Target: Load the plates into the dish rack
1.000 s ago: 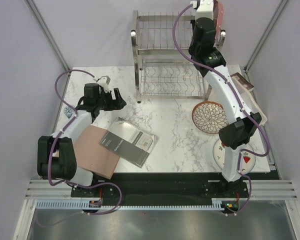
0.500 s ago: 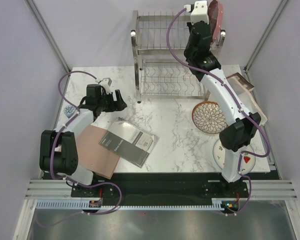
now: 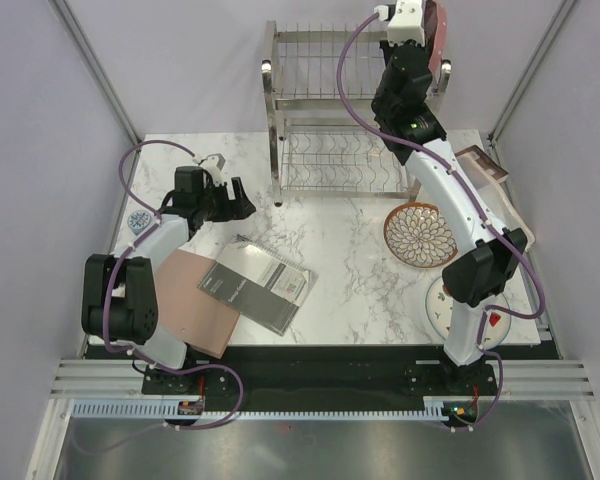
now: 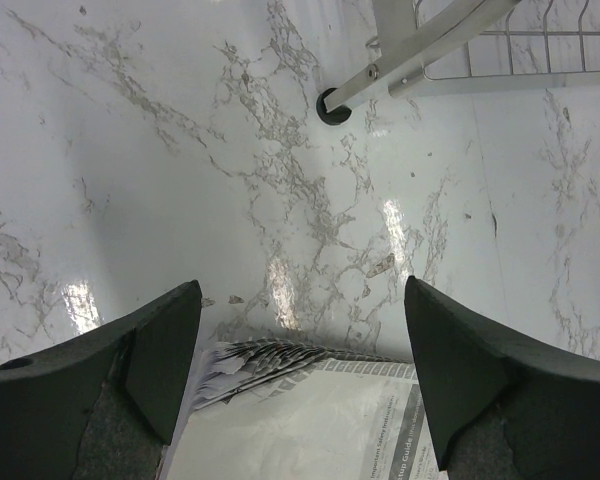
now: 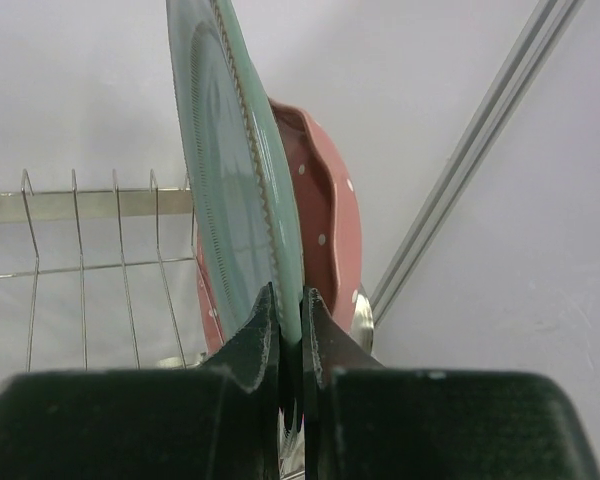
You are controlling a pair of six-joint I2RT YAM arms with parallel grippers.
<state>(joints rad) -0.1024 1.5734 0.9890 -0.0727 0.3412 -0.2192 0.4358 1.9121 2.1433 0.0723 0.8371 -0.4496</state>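
Top external view: the dish rack (image 3: 345,110) is standing at the far edge of the marble table (image 3: 350,270), and the right gripper (image 3: 427,20) is reaching high over the right end of its upper tier, just beside the upright pink dotted plate (image 3: 438,32). The petal-pattern plate (image 3: 417,235) is lying flat on the table near the rack's right side, and the strawberry plate (image 3: 436,305) is lying nearer, partly hidden by the right arm. The left gripper (image 3: 238,198) is hovering low at the left, beyond the dark grey booklet (image 3: 258,285) that is overlapping the brown board (image 3: 190,310). Left wrist view: the left gripper's jaws are standing wide apart and holding nothing, its fingers (image 4: 150,350) framing bare marble, the booklet's far edge and one rack foot (image 4: 332,105). Right wrist view: the right gripper's jaws are pinching tightly on the rim of the grey-green plate (image 5: 230,190), which is standing upright on edge, just beside the pink plate and over the upper tier's wires.
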